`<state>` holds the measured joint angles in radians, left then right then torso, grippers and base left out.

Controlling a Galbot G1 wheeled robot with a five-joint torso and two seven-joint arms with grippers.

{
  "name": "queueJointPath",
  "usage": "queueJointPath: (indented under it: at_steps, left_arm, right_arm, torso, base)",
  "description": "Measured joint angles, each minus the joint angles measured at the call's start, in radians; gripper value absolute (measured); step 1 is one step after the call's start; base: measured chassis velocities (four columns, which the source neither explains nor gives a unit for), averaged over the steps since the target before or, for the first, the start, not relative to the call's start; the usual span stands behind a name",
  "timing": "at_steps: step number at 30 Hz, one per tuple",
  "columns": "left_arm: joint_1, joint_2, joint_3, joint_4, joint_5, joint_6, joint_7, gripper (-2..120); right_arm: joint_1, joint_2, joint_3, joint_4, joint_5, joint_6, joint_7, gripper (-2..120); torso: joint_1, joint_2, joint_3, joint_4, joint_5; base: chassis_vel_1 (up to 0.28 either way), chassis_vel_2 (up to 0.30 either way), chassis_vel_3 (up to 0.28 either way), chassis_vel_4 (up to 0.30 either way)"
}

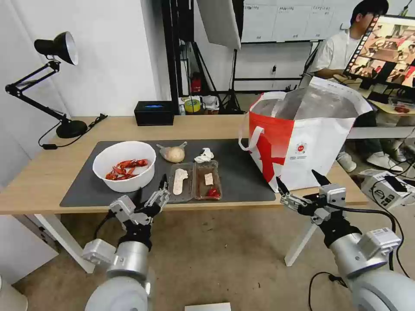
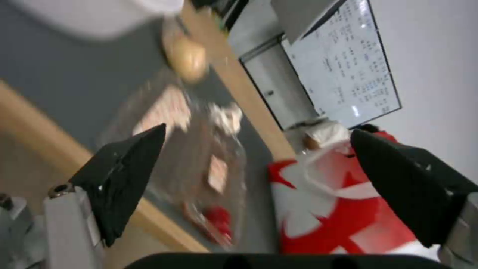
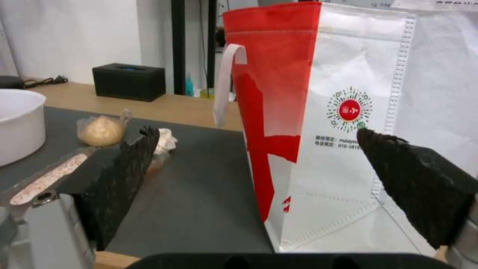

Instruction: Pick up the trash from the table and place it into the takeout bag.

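On the table (image 1: 39, 177), a dark grey mat (image 1: 244, 175) holds the trash: a white bowl (image 1: 124, 166) of red crayfish shells, a small clear bag with a tan lump (image 1: 173, 153), a crumpled tissue (image 1: 204, 155) and a clear hinged tray (image 1: 195, 181) with scraps. The red-and-white takeout bag (image 1: 302, 138) stands upright at the mat's right end. My left gripper (image 1: 151, 191) hovers open at the table's front edge, just before the tray (image 2: 199, 160). Off the front right corner, my right gripper (image 1: 297, 179) is open and faces the takeout bag (image 3: 309, 93).
A black desk lamp (image 1: 56, 47) stands at the table's back left, with a black box (image 1: 154, 112) at the back edge. Behind the takeout bag, a person sits at another desk with a monitor (image 1: 384, 52). Bare floor lies in front of the table.
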<state>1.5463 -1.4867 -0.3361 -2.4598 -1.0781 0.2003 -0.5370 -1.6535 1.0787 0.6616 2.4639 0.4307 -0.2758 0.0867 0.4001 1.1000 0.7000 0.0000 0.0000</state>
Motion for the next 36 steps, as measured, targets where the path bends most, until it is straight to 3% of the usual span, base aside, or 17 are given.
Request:
queueJointPath:
  at_steps: [6,14,36]
  left_arm:
    - [-0.018,-0.002,-0.006,0.007,-0.122,0.009,-0.059,100]
    - [-0.042,-0.003,0.024,0.047,-0.121,0.053,-0.143,100]
    - [-0.130,0.027,0.069,0.140,-0.133,0.083,-0.145,100]
  right_arm:
    - [-0.012,0.004,0.003,0.007,-0.001,0.001,0.001,100]
    - [-0.017,0.010,0.007,0.008,-0.001,0.004,0.001,100]
    - [-0.072,0.035,0.011,0.012,-0.057,0.046,-0.015,100]
  torso:
    - [0.000,0.000,0.000,0.0000,0.0000]
    - [0.000,0.000,0.000,0.0000,0.0000]
    - [0.000,0.000,0.000,0.0000,0.0000]
  base:
    - [0.000,0.000,0.000,0.000]
    - [0.000,0.000,0.000,0.000]
    - [0.000,0.000,0.000,0.000]
